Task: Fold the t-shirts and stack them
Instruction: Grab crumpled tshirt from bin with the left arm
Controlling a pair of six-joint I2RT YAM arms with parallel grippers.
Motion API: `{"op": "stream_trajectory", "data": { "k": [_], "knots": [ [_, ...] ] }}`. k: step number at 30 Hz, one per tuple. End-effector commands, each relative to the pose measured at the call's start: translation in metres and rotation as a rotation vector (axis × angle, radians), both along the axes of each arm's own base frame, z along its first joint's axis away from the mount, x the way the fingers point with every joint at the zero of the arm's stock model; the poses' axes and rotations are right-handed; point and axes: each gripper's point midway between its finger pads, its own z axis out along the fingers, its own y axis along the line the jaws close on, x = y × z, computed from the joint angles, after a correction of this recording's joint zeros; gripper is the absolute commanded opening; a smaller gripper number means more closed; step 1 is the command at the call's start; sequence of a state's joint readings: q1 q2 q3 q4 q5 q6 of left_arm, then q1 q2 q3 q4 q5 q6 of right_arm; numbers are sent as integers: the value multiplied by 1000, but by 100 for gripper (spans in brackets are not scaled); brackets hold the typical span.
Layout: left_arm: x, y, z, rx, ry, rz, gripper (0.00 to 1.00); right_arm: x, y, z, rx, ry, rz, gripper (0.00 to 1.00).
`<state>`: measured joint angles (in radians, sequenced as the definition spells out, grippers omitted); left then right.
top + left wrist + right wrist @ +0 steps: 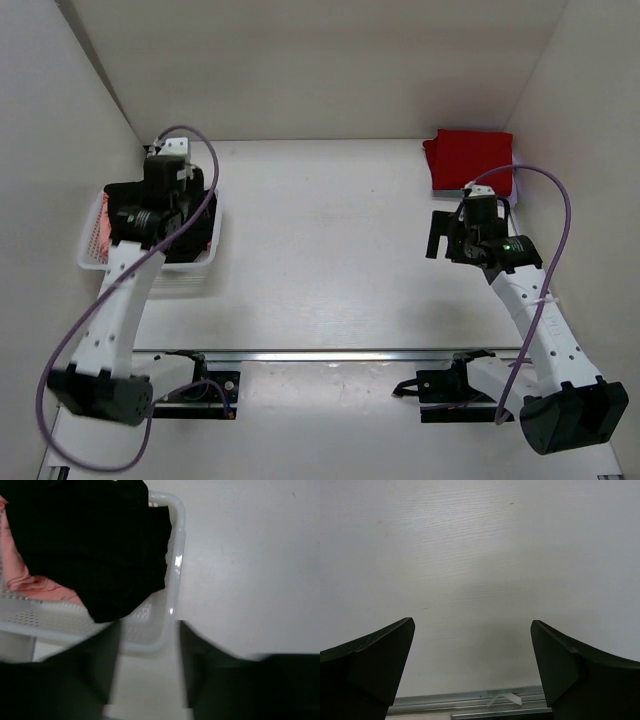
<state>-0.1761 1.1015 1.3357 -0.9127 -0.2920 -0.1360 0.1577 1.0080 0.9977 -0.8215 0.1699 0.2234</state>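
A black t-shirt (195, 240) lies bunched in the white mesh basket (92, 262) at the left, spilling over its back rim. A salmon-pink t-shirt (101, 232) lies under it. My left gripper (160, 200) hangs over the basket, open and empty. In the left wrist view the black t-shirt (90, 545) and the salmon-pink cloth (25, 577) fill the basket (177, 540), and my left gripper (149, 627) is above its corner. A folded red t-shirt (468, 158) lies at the back right. My right gripper (445, 235) is open and empty above bare table, also in its wrist view (471, 624). A lilac t-shirt's edge shows under the red one.
White walls close in the table at the left, back and right. A metal rail (330, 354) runs along the near edge in front of the arm bases; it also shows in the right wrist view (470, 700).
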Motion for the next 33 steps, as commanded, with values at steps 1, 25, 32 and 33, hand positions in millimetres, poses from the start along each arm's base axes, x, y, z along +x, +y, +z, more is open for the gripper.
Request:
{"op": "stream_trajectory", "data": {
  "k": [1, 25, 32, 33],
  "knots": [
    [64, 5, 12, -44, -114, 91, 20, -2, 18, 12, 70, -25, 21, 99],
    [144, 53, -217, -348, 254, 365, 48, 15, -1, -5, 9, 61, 30, 99],
    [150, 51, -227, -412, 296, 341, 0, 17, -2, -7, 30, 72, 18, 99],
    [150, 53, -217, -424, 283, 361, 0, 18, -4, -7, 32, 73, 14, 99]
  ]
}}
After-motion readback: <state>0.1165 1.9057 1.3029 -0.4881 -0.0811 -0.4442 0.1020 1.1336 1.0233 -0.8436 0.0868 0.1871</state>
